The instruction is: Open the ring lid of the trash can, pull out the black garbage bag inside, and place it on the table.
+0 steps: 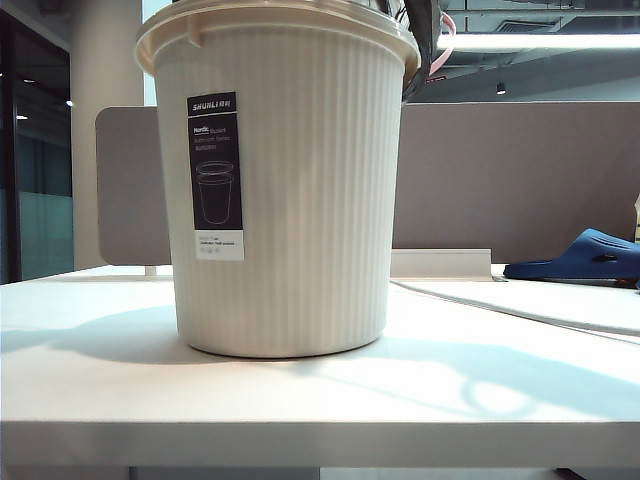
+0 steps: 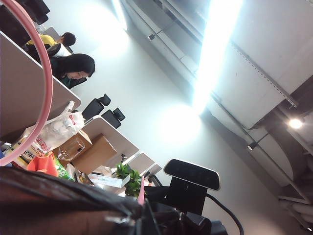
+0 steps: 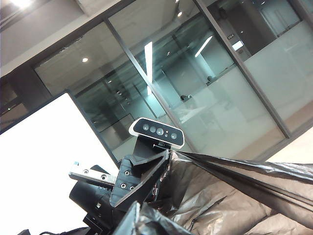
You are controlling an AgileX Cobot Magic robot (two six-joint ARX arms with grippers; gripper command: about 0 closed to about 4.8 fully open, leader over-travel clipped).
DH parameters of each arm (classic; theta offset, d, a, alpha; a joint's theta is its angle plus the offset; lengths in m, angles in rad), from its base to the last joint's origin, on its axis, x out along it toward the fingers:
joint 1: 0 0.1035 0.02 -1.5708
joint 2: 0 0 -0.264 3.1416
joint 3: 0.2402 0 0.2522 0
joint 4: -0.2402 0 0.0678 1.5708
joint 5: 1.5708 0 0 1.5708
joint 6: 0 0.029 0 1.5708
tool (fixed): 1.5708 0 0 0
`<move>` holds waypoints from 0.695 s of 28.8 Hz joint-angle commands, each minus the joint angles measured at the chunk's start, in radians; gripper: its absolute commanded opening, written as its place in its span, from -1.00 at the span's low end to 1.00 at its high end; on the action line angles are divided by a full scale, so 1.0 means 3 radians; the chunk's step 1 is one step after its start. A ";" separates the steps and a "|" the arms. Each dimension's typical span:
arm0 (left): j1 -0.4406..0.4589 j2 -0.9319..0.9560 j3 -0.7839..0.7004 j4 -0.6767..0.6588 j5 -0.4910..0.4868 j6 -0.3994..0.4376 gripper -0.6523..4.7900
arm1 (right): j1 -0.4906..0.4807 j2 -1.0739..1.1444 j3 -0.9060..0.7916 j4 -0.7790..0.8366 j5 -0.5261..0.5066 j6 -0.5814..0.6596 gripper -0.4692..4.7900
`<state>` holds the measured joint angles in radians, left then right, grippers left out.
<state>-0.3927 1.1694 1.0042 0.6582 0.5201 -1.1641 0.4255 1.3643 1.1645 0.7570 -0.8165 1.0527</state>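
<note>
The cream ribbed trash can [image 1: 285,190] stands upright on the white table [image 1: 320,400] and fills the middle of the exterior view. Behind its rim at the upper right, dark arm parts [image 1: 420,40] and an arc of the pink ring lid [image 1: 446,45] show; both grippers are hidden there. In the left wrist view my left gripper [image 2: 142,215] is shut on the ring lid [image 2: 49,83], whose hoop curves away from the jaws. In the right wrist view my right gripper [image 3: 146,215] is shut on the black garbage bag [image 3: 230,191], whose crinkled film stretches taut away from the jaws.
A grey-brown partition panel [image 1: 510,180] stands behind the can. A blue slipper [image 1: 585,257] lies at the far right of the table, with a thin cable [image 1: 500,308] running across the top. The other arm's wrist camera [image 3: 156,131] hangs close by.
</note>
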 commanded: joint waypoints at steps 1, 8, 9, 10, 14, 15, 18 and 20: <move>-0.0001 -0.0011 0.0023 0.0058 0.0009 0.0013 -0.78 | -0.0037 -0.0024 0.0055 0.0080 -0.0004 -0.0023 -0.83; -0.0001 -0.0006 0.0278 0.0038 0.0045 0.0061 -0.78 | -0.0051 -0.0024 0.0184 0.0029 -0.0017 -0.0025 -0.83; -0.0001 -0.0006 0.0357 0.0015 0.0072 0.0103 -0.78 | -0.0051 -0.0023 0.0243 -0.0001 -0.0017 -0.0034 -0.83; -0.0001 -0.0005 0.0384 0.0009 0.0070 0.0102 -0.78 | -0.0052 -0.0015 0.0281 -0.0004 -0.0018 -0.0033 -0.83; -0.0001 0.0033 0.0482 0.0004 0.0064 0.0089 -0.78 | -0.0072 0.0005 0.0488 -0.0094 -0.0018 -0.0046 -0.83; -0.0001 0.0037 0.0483 0.0003 0.0050 0.0090 -0.78 | -0.0072 0.0011 0.0549 -0.0102 -0.0019 -0.0046 -0.83; -0.0001 0.0056 0.0483 0.0003 0.0053 0.0089 -0.78 | -0.0075 0.0052 0.0682 -0.0167 -0.0017 -0.0050 -0.83; -0.0001 0.0065 0.0492 0.0004 0.0050 0.0089 -0.78 | -0.0075 0.0092 0.0752 -0.0178 -0.0028 -0.0047 -0.83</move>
<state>-0.3927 1.1900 1.1439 0.6434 0.5331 -1.1416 0.4026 1.3907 1.3762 0.6891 -0.8291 1.0447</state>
